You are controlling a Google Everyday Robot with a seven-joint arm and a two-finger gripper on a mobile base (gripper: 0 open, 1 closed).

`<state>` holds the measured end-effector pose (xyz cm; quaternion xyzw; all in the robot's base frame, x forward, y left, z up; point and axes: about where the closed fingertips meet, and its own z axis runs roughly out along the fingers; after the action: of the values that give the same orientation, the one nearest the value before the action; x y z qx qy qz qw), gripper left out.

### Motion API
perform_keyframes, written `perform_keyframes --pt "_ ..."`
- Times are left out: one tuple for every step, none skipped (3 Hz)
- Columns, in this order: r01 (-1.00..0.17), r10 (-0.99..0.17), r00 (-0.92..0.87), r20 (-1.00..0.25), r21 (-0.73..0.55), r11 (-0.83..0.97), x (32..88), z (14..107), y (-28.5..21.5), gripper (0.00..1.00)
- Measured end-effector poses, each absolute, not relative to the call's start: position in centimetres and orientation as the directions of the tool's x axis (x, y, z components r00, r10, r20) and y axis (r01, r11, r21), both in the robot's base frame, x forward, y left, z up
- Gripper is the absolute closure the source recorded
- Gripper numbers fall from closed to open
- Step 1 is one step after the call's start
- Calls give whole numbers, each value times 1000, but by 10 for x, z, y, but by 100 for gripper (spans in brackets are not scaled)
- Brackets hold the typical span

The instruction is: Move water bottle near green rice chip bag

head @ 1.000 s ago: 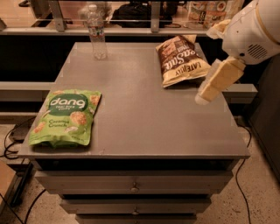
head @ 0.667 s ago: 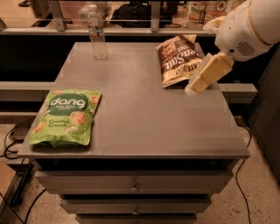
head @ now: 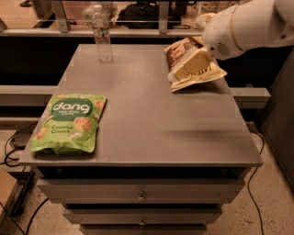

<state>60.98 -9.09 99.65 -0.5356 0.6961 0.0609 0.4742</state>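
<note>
camera view looks down on a grey tabletop (head: 151, 114) with drawers (head: 142, 195) beneath it. the white robot arm (head: 248, 25) comes in from the upper right and is cut off by the frame edge. its cream-coloured claw (head: 186, 69) hangs over the far right part of the tabletop, in front of a brown-and-cream chip bag (head: 180, 47), and hides much of that bag. the claw is smeared by motion. it is released, but it is not possible to tell whether it touches the bag beneath.

the water bottle (head: 102, 36) stands upright near the far left edge of the tabletop, well apart from the claw. it is small and made of clear plastic, with a white cap and a thin dark band around its ribbed body. its upper part is hard to pick out against the clutter behind it. the green rice chip bag (head: 69, 123) lies flat at the near left corner. it is bright green, with white "dang" lettering on a dark green oval and pictured chips. the bottle and the green bag are well apart, with open tabletop between them.

metal posts (head: 59, 13) rise behind the tabletop, and what lies beyond them is dim. cables (head: 9, 151) trail on the floor at left.
</note>
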Motion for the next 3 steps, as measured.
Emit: perform_keyframes --pt "-803 -623 49 -781 -402 441 645 991 -68 0" --pt "-820 -568 69 -820 -371 437 676 984 -40 0" --pt "-845 -538 94 -838 -353 401 696 985 -5 0"
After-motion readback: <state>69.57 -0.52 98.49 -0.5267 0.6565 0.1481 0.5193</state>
